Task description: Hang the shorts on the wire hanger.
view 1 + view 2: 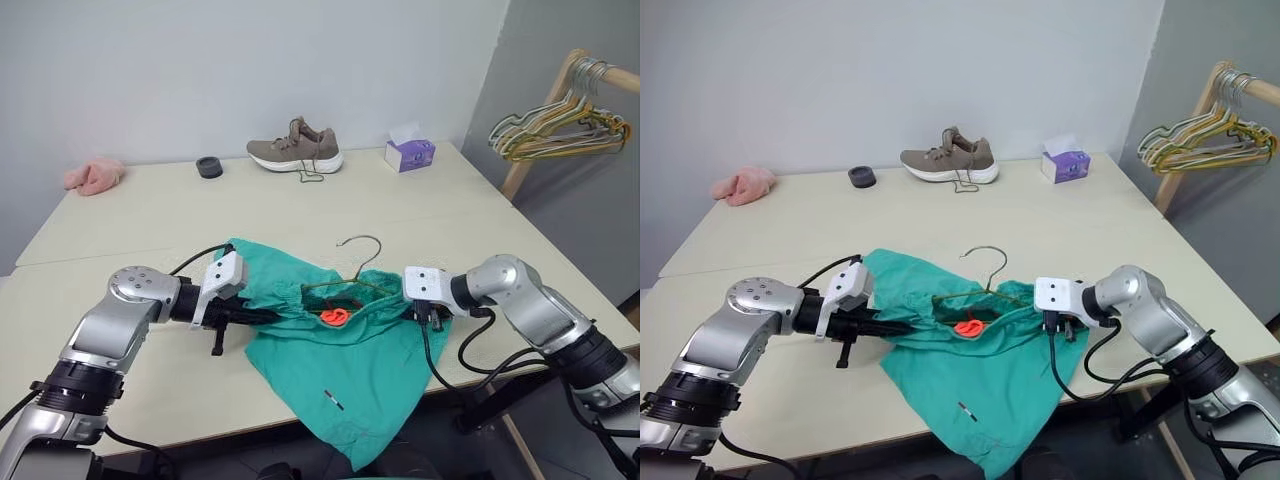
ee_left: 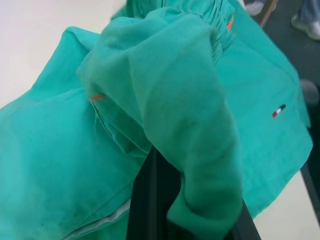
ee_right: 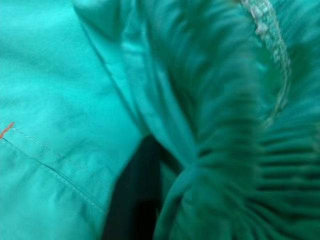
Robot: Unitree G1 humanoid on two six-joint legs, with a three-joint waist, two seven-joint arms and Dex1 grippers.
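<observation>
No wording could be read anywhere: the shorts (image 1: 340, 350) carried only a tiny white label (image 1: 333, 400) with dark and red marks on the leg, and the purple tissue box (image 1: 410, 154) showed a pattern too small to make out.

The shorts were teal-green, their gathered elastic waistband bunched up and turned toward the far side of the table (image 1: 150, 220), with a small orange tag (image 1: 335, 317) lying inside the waist opening. One leg spilled over the table's near edge. The wire hanger (image 1: 350, 285) was thin and olive-gold; its lower part sat inside the waist of the shorts and its curled hook rose clear above the waistband, pointing away from me.

My left gripper (image 1: 262, 317) was clenched on the waistband at the shorts' left side, green cloth draped over its black fingers (image 2: 150, 200) in the left wrist view. My right gripper (image 1: 425, 318) pressed into the shorts' right side at the waistband; I could not tell whether it had clamped the cloth or was slack.

Beyond the shorts, at the table's far edge, stood a taupe sneaker (image 1: 296, 147), a small black ring (image 1: 209, 166) and a pink cloth (image 1: 95, 176). A bunch of hangers (image 1: 560, 128) hung on a wooden rack to the right of the table.
</observation>
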